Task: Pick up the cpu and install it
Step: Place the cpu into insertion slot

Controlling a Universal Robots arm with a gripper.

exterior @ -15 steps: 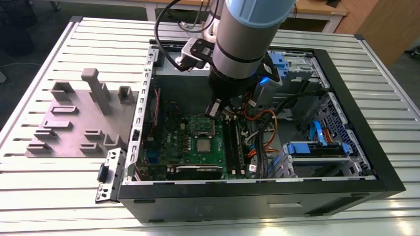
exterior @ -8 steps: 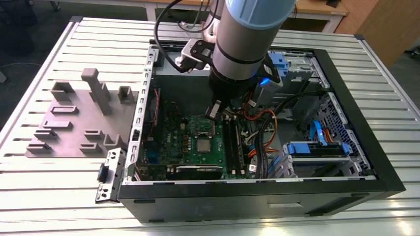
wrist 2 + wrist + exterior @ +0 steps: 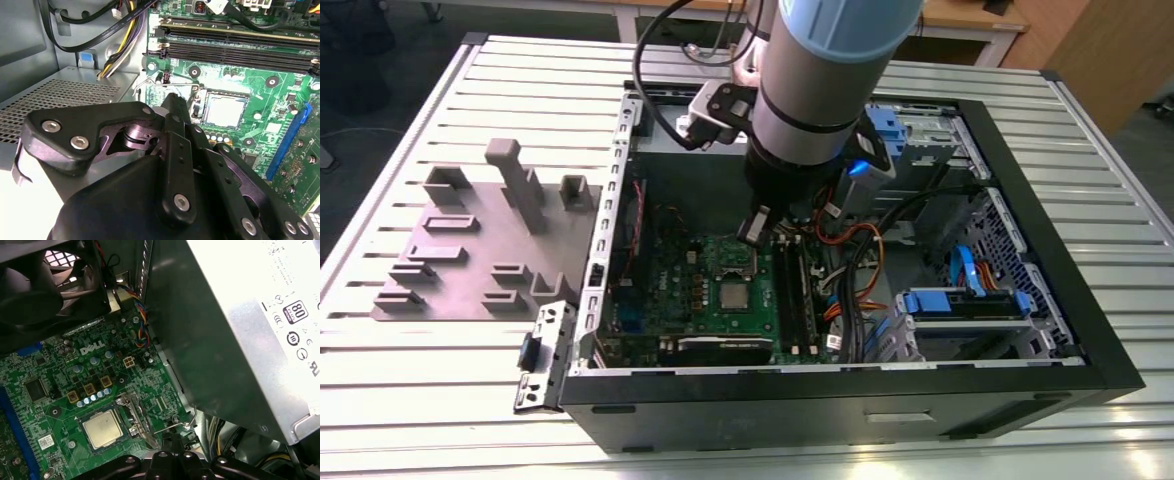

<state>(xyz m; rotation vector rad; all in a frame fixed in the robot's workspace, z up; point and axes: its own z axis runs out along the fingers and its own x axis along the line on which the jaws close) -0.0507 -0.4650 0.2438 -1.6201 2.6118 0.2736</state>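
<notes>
The cpu [image 3: 736, 296] is a small silver-grey square lying flat in the socket on the green motherboard [image 3: 670, 290] inside the open computer case. Both wrist views show its bare metal top [image 3: 225, 111] [image 3: 104, 427]. My gripper [image 3: 755, 228] hangs above the board, just off the socket's far side from the exterior view. Its black fingers [image 3: 172, 102] look pressed together with nothing between them. The tip [image 3: 172, 439] sits close to the thin wire socket lever [image 3: 175, 426] without clearly touching it. The socket's metal frame [image 3: 134, 415] stands beside the cpu.
The case walls [image 3: 607, 250] enclose the work area. Memory slots [image 3: 235, 40] run alongside the socket, and cable bundles [image 3: 861, 270] and blue drive bays [image 3: 967, 300] fill the exterior view's right. The silver power supply [image 3: 240, 340] looms close. A grey fixture block [image 3: 480, 250] lies outside the case.
</notes>
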